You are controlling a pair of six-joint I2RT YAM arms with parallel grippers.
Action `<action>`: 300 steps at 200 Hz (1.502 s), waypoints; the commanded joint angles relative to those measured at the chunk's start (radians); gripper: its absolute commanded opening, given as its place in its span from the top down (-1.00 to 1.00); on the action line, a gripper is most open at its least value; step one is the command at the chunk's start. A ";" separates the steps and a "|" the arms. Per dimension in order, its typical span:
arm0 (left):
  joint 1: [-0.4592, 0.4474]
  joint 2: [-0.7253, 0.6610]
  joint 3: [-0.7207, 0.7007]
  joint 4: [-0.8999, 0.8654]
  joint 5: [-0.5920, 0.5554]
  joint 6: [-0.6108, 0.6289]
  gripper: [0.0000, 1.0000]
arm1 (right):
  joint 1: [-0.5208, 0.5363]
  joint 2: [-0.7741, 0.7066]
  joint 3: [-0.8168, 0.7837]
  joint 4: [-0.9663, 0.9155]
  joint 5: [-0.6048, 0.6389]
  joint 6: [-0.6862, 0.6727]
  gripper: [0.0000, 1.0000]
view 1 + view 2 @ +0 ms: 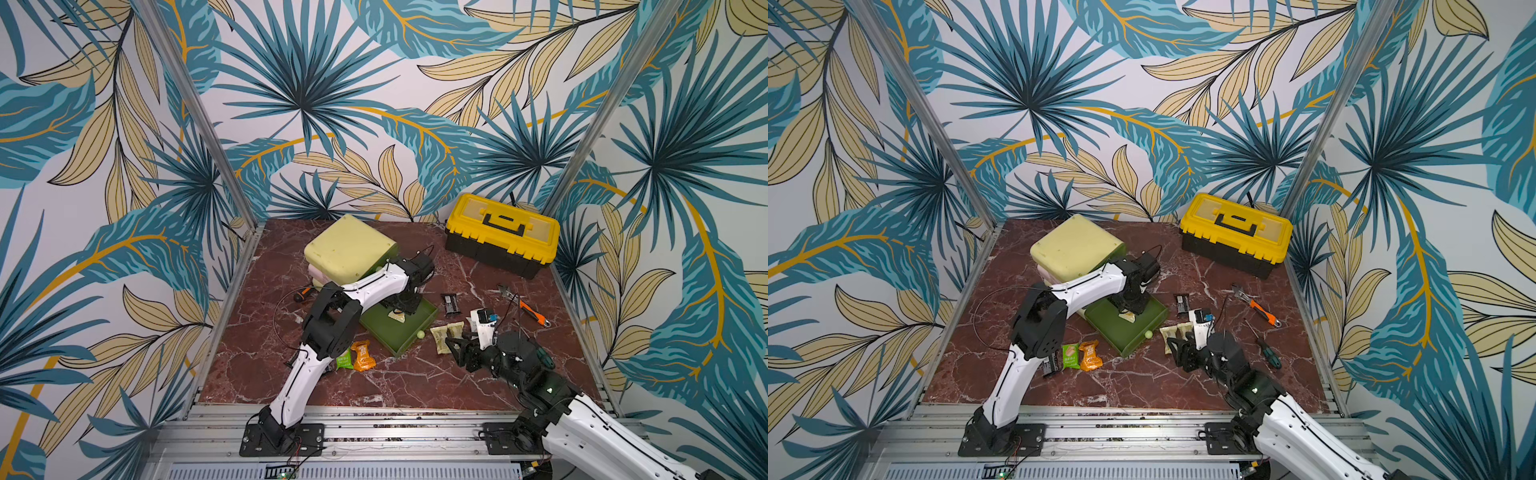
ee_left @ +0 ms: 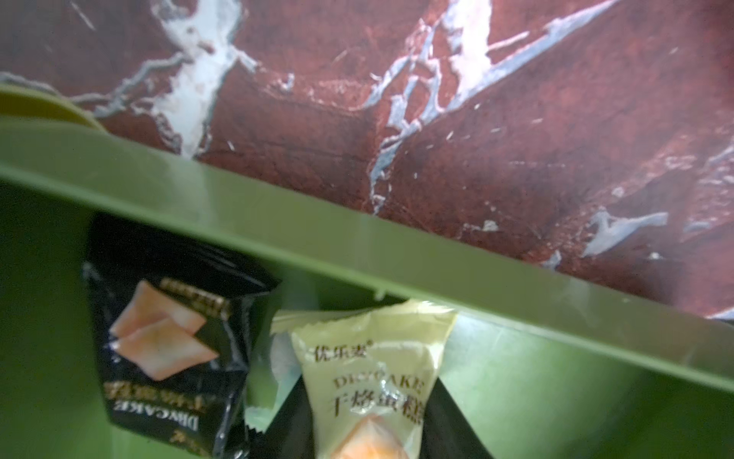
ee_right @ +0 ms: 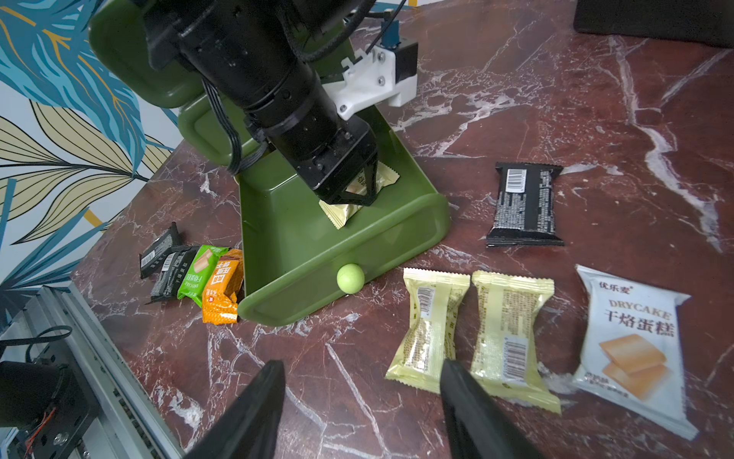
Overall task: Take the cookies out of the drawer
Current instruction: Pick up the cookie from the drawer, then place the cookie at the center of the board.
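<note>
The green drawer (image 1: 409, 338) stands pulled out on the marble table. Inside it my left gripper (image 3: 359, 194) is shut on a cream-yellow cookie packet (image 2: 369, 369), whose sides meet the dark fingers (image 2: 449, 421). A black cookie packet (image 2: 167, 345) lies beside it in the drawer. My right gripper (image 3: 361, 363) hovers open and empty over the table, near two cream packets (image 3: 431, 326), a white one (image 3: 635, 345) and a black one (image 3: 524, 206). Black, green (image 3: 198, 270) and orange (image 3: 222, 290) packets lie on the drawer's other side.
A pale yellow-green drawer cabinet (image 1: 349, 249) stands behind the drawer. A yellow toolbox (image 1: 503, 232) sits at the back right. An orange-handled wrench (image 1: 525, 307) and a green screwdriver (image 1: 1268, 351) lie at the right. The drawer front carries a green knob (image 3: 350, 278).
</note>
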 commanded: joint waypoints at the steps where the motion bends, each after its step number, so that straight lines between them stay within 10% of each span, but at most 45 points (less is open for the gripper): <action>1: 0.002 -0.008 0.044 -0.018 -0.014 0.000 0.22 | -0.002 -0.010 0.004 0.006 0.011 -0.012 -0.32; 117: -0.080 -0.261 -0.027 -0.102 -0.112 -0.100 0.23 | -0.001 -0.004 -0.005 0.007 0.015 -0.017 -0.32; 235: -0.159 -0.856 -0.664 -0.187 -0.181 -0.578 0.26 | -0.002 0.015 -0.021 0.039 0.026 -0.039 -0.33; 300: 0.062 -1.030 -0.888 -0.013 -0.146 -0.508 0.22 | -0.002 0.014 -0.021 0.045 0.001 -0.033 -0.33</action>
